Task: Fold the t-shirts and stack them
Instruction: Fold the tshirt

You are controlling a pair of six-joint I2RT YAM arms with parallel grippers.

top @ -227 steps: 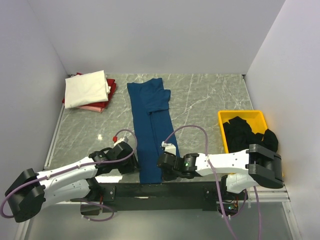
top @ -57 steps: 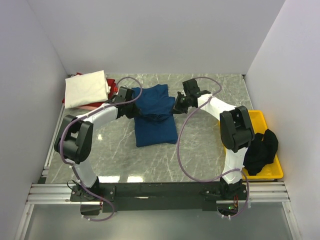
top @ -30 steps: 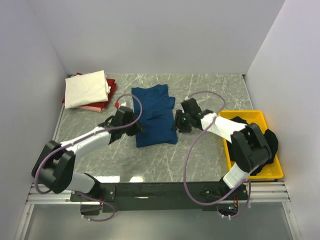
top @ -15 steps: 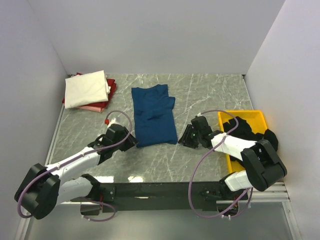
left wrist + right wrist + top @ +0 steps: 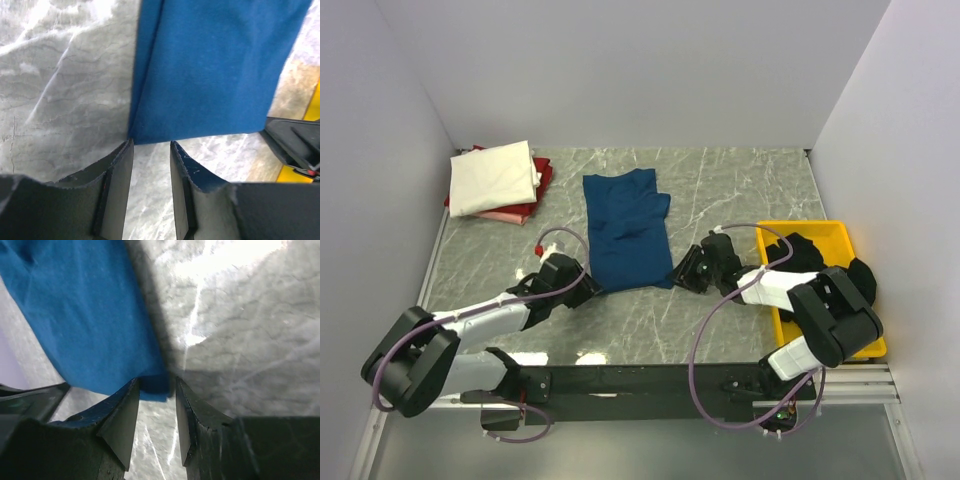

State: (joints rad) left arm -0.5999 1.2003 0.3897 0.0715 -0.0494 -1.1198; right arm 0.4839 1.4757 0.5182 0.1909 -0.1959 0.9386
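A dark blue t-shirt (image 5: 626, 232) lies folded into a short rectangle mid-table. My left gripper (image 5: 590, 290) sits low at its near left corner. In the left wrist view the jaws (image 5: 151, 145) stand open, with the blue shirt's (image 5: 215, 70) near edge just past the tips. My right gripper (image 5: 682, 276) is at the near right corner. Its jaws (image 5: 156, 382) are open, and the blue cloth's (image 5: 80, 315) corner lies between the tips. A folded cream t-shirt (image 5: 492, 177) rests on a red one (image 5: 543, 178) at the back left. Black t-shirts (image 5: 820, 266) fill the tray.
The yellow tray (image 5: 810, 228) stands at the right edge, beside the right arm. White walls close in the left, back and right sides. Cables loop from both arms over the near half of the marble table (image 5: 740, 190).
The long blue shirt has been folded in half. In the last second both grippers came back from its sides to its near corners; the left jaws widened, the right narrowed a little.
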